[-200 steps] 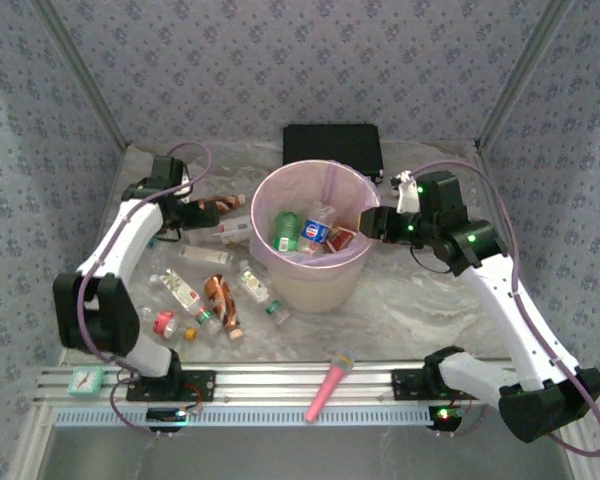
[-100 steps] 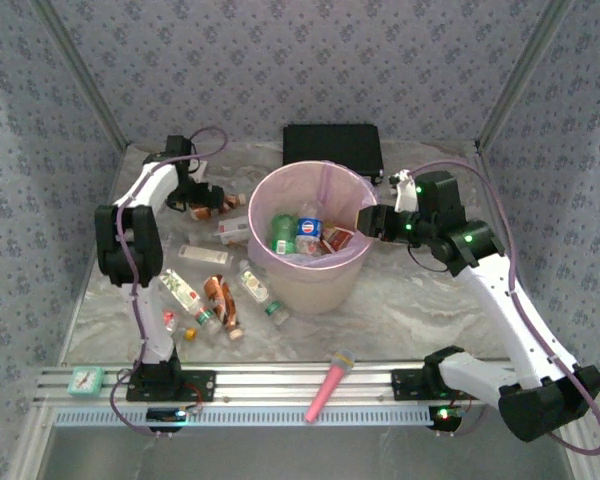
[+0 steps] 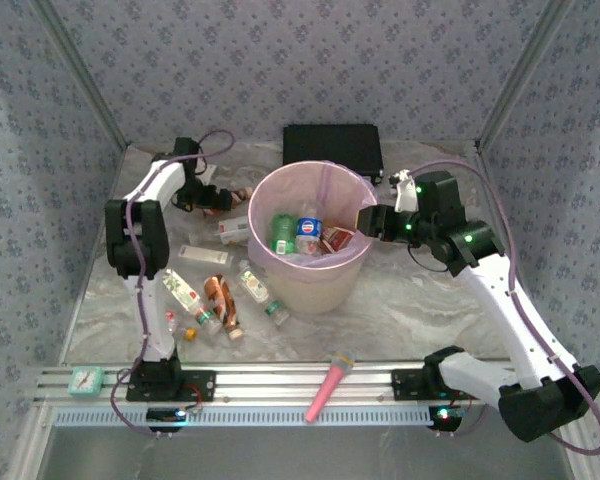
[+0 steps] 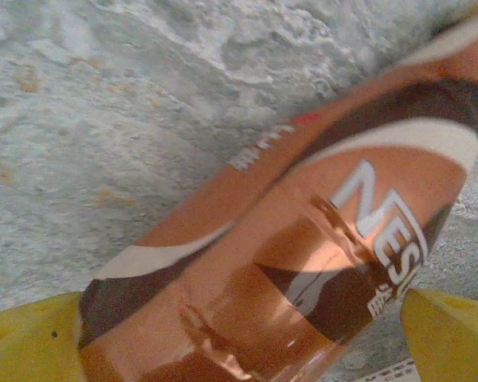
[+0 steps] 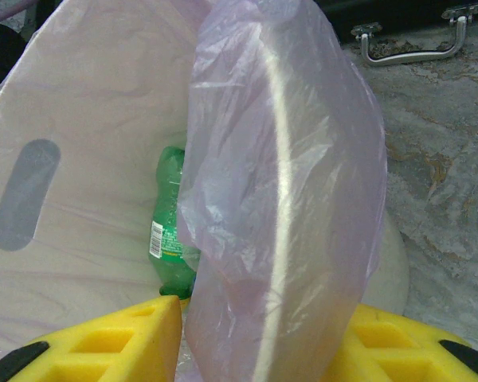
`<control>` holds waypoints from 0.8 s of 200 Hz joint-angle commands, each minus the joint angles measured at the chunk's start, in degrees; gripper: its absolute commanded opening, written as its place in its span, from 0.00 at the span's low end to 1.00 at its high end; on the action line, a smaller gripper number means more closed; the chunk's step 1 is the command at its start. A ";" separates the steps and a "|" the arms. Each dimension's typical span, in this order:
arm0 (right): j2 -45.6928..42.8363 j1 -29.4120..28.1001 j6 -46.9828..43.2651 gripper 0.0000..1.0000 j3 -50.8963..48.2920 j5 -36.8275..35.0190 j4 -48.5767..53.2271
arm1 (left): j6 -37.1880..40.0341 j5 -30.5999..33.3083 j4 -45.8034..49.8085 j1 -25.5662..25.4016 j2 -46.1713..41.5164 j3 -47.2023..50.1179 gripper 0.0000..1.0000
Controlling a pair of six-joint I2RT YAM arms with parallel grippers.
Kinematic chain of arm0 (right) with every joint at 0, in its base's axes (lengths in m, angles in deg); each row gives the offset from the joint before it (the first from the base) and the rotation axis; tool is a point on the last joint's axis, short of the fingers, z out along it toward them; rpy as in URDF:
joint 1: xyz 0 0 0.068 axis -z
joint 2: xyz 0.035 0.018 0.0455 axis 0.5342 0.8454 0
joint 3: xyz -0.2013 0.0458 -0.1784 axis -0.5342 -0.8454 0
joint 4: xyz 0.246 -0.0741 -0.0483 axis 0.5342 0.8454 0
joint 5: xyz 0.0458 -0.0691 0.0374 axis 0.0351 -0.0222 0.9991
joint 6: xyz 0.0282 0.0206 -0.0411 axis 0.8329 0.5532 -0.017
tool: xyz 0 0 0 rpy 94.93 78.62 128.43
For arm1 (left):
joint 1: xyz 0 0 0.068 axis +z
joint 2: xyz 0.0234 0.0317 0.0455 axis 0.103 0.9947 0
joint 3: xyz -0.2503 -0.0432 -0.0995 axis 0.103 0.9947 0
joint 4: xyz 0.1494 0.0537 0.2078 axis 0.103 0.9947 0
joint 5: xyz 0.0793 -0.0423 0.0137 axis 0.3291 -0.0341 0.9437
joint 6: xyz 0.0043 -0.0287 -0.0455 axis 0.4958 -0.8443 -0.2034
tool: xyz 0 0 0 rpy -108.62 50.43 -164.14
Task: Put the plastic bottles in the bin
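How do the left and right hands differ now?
The left hand is open astride the brown bottle lying on the table; the right hand is part open astride the bin's rim. Left is just left of the bin, right at its right edge. Both have yellow fingers.

I see a back wall (image 3: 300, 60) at 12 o'clock in pale blue-grey floral paper, matching left wall (image 3: 25, 210) at 9, right wall (image 3: 585, 200) at 3, slanted metal posts (image 3: 80, 85) at 11 and 1, marbled grey-beige tabletop (image 3: 420, 310) at centre, ribbed aluminium rail (image 3: 280, 385) at 6, soft even light
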 commanded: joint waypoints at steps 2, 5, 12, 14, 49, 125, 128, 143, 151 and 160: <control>1.02 -0.20 -1.28 0.46 -1.12 -0.31 2.82 | 0.70 -1.64 1.84 -1.04 1.48 -1.70 0.95; 1.14 -0.16 -1.28 0.46 -1.09 -0.33 2.90 | 0.56 -1.59 1.84 -1.01 1.57 -1.80 0.95; 1.15 -0.17 -1.33 0.46 -0.99 -0.29 2.95 | 0.22 -1.55 1.55 -1.00 1.68 -1.99 0.93; 1.15 -0.18 -1.36 0.46 -0.95 -0.32 2.90 | 0.12 -1.60 1.46 -0.98 1.68 -1.98 0.92; 1.40 -0.13 -1.24 0.46 -0.91 -0.25 2.84 | -0.81 -2.24 1.28 -1.28 1.93 -3.25 0.82; 1.55 -0.11 -1.21 0.46 -0.56 -0.33 3.09 | -2.18 0.08 -0.01 -1.06 -4.13 0.09 0.69; 1.51 -0.12 -1.22 0.46 -0.56 -0.31 3.09 | -2.31 0.21 -0.09 -1.00 -4.70 0.30 0.68; 1.50 -0.12 -1.19 0.46 -0.60 -0.33 3.00 | -2.72 0.39 -0.34 -0.97 -7.15 1.66 0.67; 1.50 -0.04 -1.12 0.46 -0.56 -0.25 2.96 | -3.01 0.60 -0.64 -0.82 -8.73 2.64 0.66; 1.51 -0.10 -1.10 0.46 -0.51 -0.20 2.91 | -3.49 0.60 -1.32 -0.74 -10.57 3.68 0.64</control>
